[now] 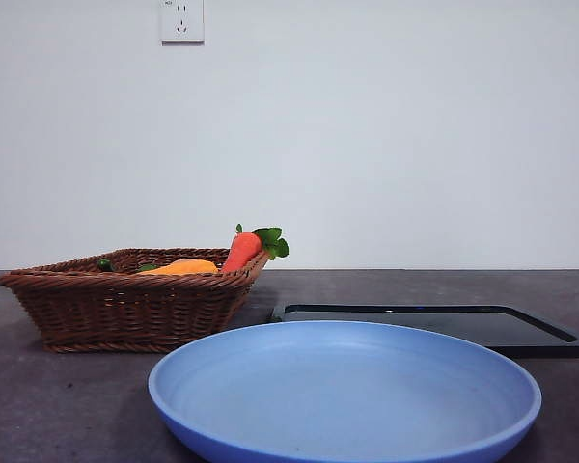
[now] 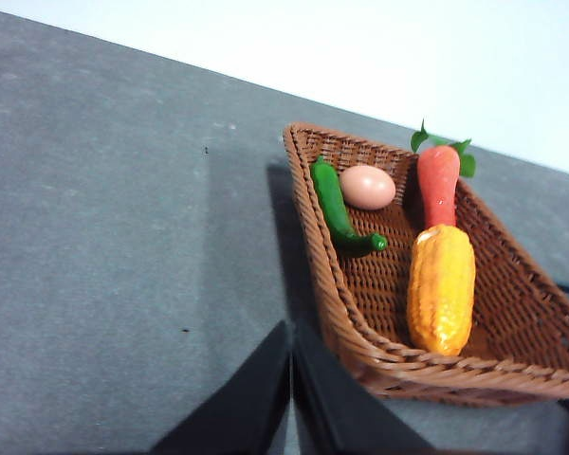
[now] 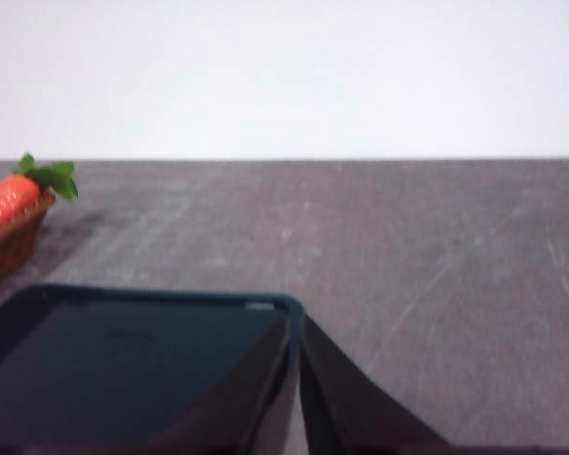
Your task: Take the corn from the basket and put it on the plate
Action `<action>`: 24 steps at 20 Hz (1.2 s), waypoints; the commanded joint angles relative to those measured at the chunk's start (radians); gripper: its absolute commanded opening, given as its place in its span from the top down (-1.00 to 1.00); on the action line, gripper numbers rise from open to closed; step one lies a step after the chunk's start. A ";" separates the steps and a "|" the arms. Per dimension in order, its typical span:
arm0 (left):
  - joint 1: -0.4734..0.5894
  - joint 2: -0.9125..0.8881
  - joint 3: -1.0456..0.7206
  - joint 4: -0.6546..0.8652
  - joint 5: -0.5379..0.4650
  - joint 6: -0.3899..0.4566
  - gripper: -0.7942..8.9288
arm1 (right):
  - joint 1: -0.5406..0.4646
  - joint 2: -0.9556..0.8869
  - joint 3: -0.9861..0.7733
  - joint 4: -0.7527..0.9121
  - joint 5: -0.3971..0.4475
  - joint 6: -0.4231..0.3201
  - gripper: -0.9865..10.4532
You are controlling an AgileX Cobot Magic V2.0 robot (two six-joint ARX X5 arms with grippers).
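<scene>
Left wrist view: glossy bumpy corn [image 2: 441, 289] lies in woven basket [image 2: 512, 365].

On the desk [image 1: 39, 405], the plate [image 1: 344, 391] sat nearest; the basket [image 1: 125, 309] lay at ten o'clock, the tray [image 1: 444, 323] at one o'clock. Corn [image 2: 441, 289], carrot [image 2: 437, 185], egg [image 2: 367, 187] and pepper [image 2: 337, 204] lay in the basket.
</scene>
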State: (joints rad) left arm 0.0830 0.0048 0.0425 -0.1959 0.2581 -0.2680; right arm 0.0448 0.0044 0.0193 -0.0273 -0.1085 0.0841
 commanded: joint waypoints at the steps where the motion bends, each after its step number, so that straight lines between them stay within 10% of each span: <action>1: 0.002 -0.002 -0.017 0.010 0.001 -0.076 0.82 | 0.000 -0.001 -0.002 0.046 0.000 0.058 0.82; 13: 0.002 -0.002 0.029 0.004 0.065 -0.247 0.82 | 0.000 0.000 0.072 0.058 -0.024 0.335 0.82; 24: 0.002 0.069 0.251 -0.177 0.203 -0.238 0.82 | 0.000 0.113 0.401 -0.308 -0.069 0.288 0.82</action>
State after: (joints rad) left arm 0.0830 0.0647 0.2680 -0.3676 0.4450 -0.5228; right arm 0.0448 0.1032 0.3927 -0.3237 -0.1684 0.3923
